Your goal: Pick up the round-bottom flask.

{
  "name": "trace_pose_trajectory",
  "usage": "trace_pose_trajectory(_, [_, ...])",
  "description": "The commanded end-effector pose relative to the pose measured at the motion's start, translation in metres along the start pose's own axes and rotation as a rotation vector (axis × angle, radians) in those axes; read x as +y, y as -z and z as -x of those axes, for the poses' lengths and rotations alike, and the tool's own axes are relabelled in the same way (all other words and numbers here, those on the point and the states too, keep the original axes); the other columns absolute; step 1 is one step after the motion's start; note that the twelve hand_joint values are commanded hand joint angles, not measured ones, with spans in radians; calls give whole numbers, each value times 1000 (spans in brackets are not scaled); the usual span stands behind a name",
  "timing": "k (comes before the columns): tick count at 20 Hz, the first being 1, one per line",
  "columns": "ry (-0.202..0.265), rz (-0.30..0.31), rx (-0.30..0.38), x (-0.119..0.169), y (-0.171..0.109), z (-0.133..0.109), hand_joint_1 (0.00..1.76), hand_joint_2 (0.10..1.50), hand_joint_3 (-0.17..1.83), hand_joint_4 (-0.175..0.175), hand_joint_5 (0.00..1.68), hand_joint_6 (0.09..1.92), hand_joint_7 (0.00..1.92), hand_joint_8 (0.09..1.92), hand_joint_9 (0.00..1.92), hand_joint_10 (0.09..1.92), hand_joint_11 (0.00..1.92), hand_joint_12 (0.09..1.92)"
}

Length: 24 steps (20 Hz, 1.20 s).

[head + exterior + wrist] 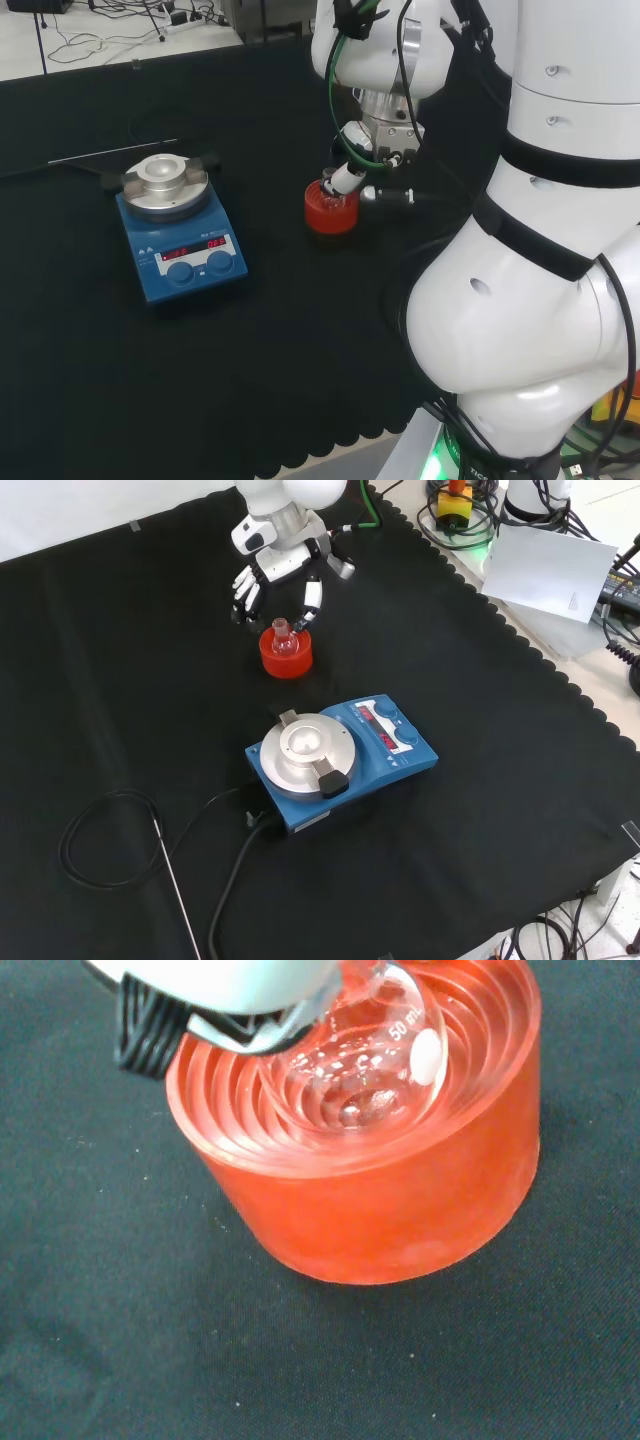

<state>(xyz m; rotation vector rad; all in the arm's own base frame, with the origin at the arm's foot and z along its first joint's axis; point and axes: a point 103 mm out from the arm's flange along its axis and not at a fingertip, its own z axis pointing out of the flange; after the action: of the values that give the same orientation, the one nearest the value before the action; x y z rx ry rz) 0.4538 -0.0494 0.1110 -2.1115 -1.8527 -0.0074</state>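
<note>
Now hand (275, 565) over flask (284, 636) in red stand (286, 657), fingers (312, 595) spread, holding nothing; open cloth (120, 680) around.

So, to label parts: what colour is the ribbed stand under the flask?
Red; the stand under the clear flask shows best in the wrist view.

a black cloth (480, 860) with a scalloped edge covers the bench. beyond its far edge in the head view, a pale floor (70, 40) carries loose cables (110, 35). a white sheet of paper (550, 570) lies off the cloth at the front view's upper right.
</note>
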Motion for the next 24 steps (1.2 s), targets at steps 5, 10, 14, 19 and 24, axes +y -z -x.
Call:
trace_pose_trajectory(5, [3,-2,-29,0,0,-5,992,586,687,-47,761,781,372,726,596,660,355,1352])
trace_pose_trajectory(10, [-2,2,-41,2,0,-4,999,592,695,-46,892,774,409,724,621,650,367,1344])
trace_pose_trajectory(14, [-9,17,-53,3,1,-6,1066,799,434,137,1116,772,466,722,668,632,419,1322])
trace_pose_trajectory(19, [-15,35,-46,4,5,-10,1113,736,523,168,1240,675,545,696,746,582,510,1278])
trace_pose_trajectory(24, [-17,43,-25,1,20,-14,1129,664,664,135,1245,725,571,690,775,560,543,1270])
